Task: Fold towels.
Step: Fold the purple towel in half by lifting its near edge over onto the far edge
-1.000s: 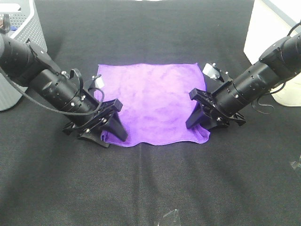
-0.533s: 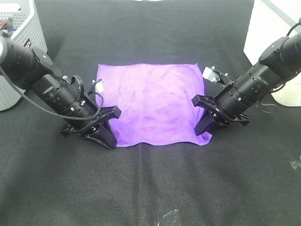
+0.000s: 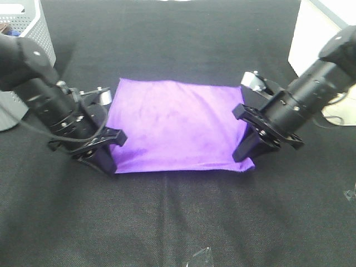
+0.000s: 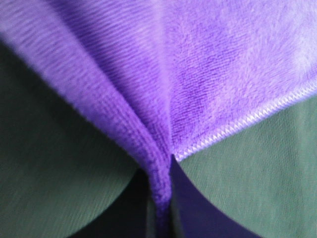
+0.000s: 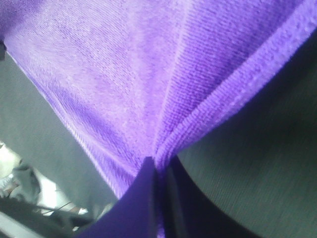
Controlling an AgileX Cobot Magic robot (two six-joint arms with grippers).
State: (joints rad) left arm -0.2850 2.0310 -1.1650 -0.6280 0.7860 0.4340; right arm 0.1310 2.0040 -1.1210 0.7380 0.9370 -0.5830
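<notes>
The purple towel (image 3: 178,125) is stretched between my two grippers above the black table, its near edge lifted and its far edge by the table. My left gripper (image 3: 108,161) is shut on the towel's near left corner. In the left wrist view the cloth (image 4: 198,79) bunches into the closed jaws. My right gripper (image 3: 245,158) is shut on the near right corner. In the right wrist view the cloth (image 5: 148,74) gathers into a pinch between the fingers. No white tag shows.
A grey perforated basket (image 3: 22,33) stands at the back left. A white box (image 3: 317,33) stands at the back right. A black cloth covers the table (image 3: 178,222). A small clear scrap (image 3: 200,257) lies near the front edge.
Both grippers have pinched the near corners and lifted them. The left arm moved left and the right arm moved slightly right, pulling the towel taut and wider.
</notes>
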